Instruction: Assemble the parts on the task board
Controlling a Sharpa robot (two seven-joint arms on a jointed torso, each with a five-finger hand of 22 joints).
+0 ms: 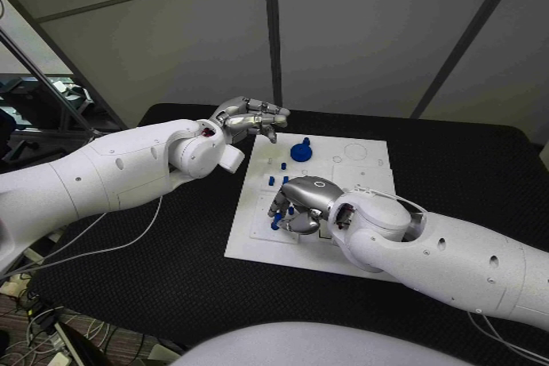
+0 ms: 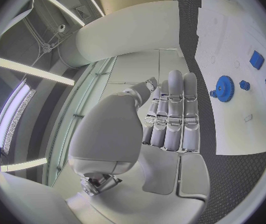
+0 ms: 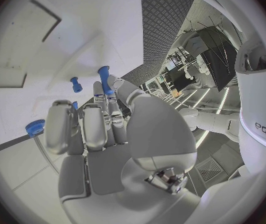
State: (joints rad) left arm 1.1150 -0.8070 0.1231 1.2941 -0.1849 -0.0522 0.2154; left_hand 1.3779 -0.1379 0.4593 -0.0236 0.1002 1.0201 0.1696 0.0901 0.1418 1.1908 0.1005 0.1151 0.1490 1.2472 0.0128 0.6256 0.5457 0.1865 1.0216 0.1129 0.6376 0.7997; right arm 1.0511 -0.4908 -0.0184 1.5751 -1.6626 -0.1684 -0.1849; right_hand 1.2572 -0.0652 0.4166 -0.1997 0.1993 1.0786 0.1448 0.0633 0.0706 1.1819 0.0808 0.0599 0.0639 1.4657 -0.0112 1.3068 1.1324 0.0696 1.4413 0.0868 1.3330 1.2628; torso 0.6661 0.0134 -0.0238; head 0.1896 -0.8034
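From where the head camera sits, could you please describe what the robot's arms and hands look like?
Both arms are smooth, glossy white shells with rounded joints and small dark holes. The left hand and right hand are silver metal with segmented fingers. The right wrist view shows dark lettering on a white shell. Thin pale cables trail beside both arms.

A robotics lab or test cell — grey partition panels (image 1: 366, 40) stand behind a black table (image 1: 458, 167), loose cables (image 1: 80, 251) trail beside it, and strip lights (image 2: 30, 70) hang from an open, industrial ceiling.
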